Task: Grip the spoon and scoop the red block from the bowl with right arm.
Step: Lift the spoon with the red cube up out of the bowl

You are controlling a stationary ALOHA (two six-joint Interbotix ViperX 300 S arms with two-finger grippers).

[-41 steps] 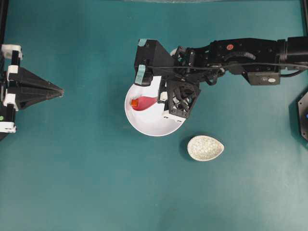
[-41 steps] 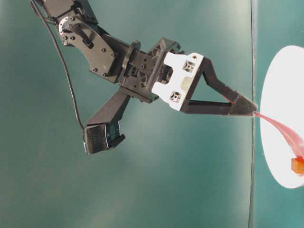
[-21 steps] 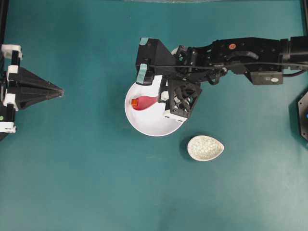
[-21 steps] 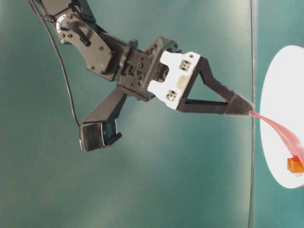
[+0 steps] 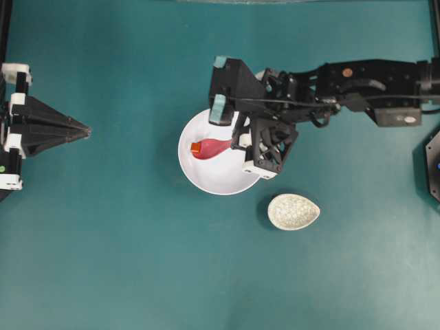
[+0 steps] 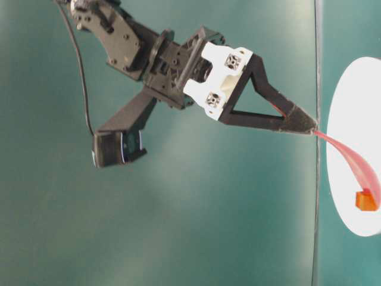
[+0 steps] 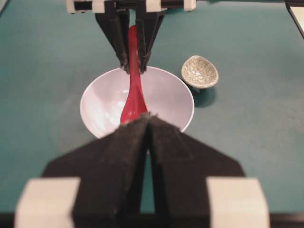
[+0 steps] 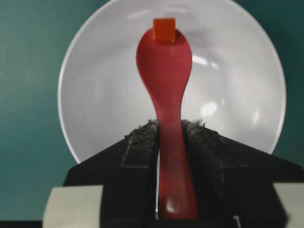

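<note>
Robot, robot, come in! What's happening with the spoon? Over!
Right claw shut on spoon. Red block on spoon's tip, over bowl. Left claw shut, parked. Nothing blocking.

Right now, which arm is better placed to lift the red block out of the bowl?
Right. The right gripper holds the spoon, whose tip carries the red block over the bowl. The left gripper rests shut, far away.

The teal counter (image 5: 137, 261) is being viewed from above. The white bowl (image 5: 206, 180) is being overhung on its upper right side by the right arm (image 5: 357, 86), which is being extended in from the right edge. The spoon (image 5: 213, 147) is being held over the bowl's interior, with the red block (image 5: 195, 147) being carried at its left tip. A speckled egg-shaped dish (image 5: 293, 212) is being left just beside the bowl, lower right. The left gripper (image 5: 88, 129) is being kept at the left edge, well apart, its fingers being pressed together.
</note>
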